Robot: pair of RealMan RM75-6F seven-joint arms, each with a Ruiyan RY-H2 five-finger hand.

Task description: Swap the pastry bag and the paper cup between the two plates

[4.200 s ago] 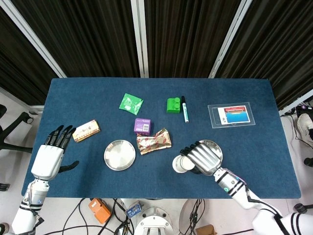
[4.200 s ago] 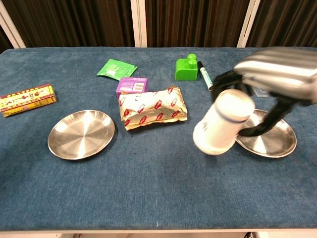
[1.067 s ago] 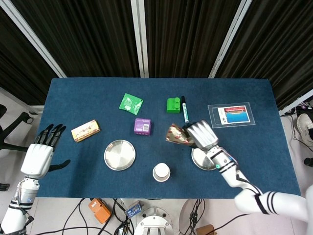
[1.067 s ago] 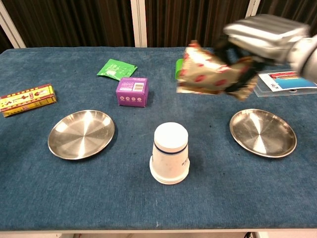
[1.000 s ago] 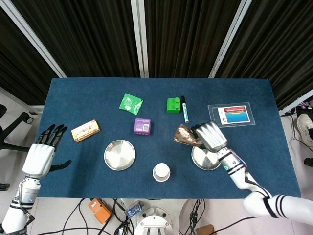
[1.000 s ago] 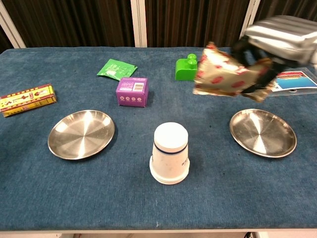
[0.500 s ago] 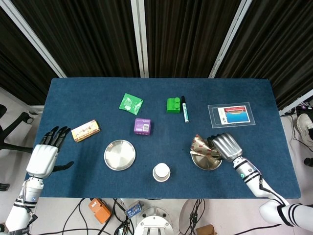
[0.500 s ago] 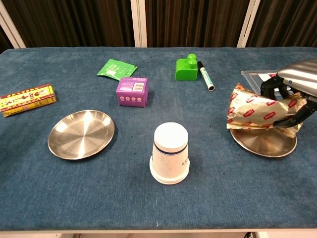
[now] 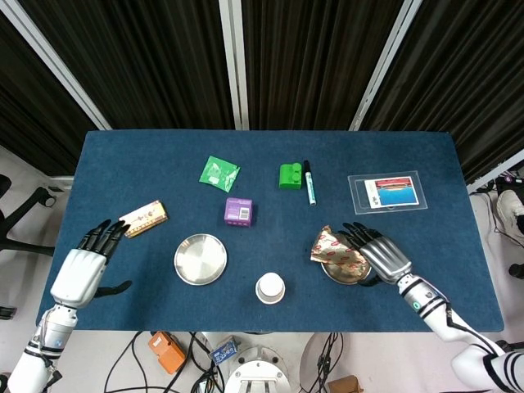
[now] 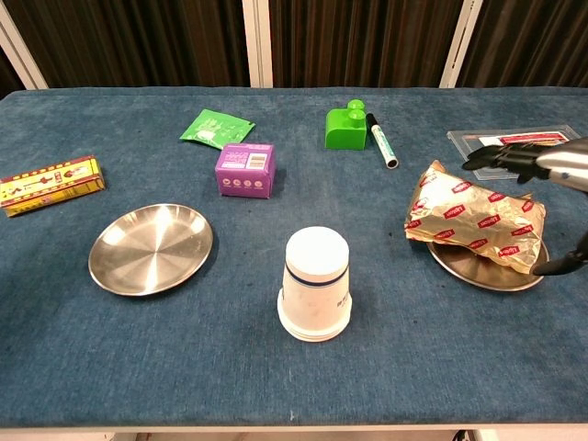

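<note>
Gold foil pastry bag (image 9: 337, 250) (image 10: 476, 220) lies on the right-hand plate (image 9: 346, 273) (image 10: 464, 265), hiding most of the dish; one end overhangs the rim. Right robot hand (image 9: 379, 254) (image 10: 525, 157) is spread wide and empty just beside the bag, cut off by the chest view's edge. Half a second earlier its fingers were wrapped around the bag; now they are off it. Paper cup (image 9: 270, 288) (image 10: 316, 283) stands upside down on the tabletop (image 9: 123, 164) (image 10: 276, 386) between the two dishes, unmoved. Left-hand plate (image 9: 201, 259) (image 10: 152, 248) holds nothing. Left robot hand (image 9: 84, 264) hovers open at the tabletop's edge, seen only from the head view. Blue cloth covers the tabletop; dark curtains (image 9: 311, 57) hang behind.
</note>
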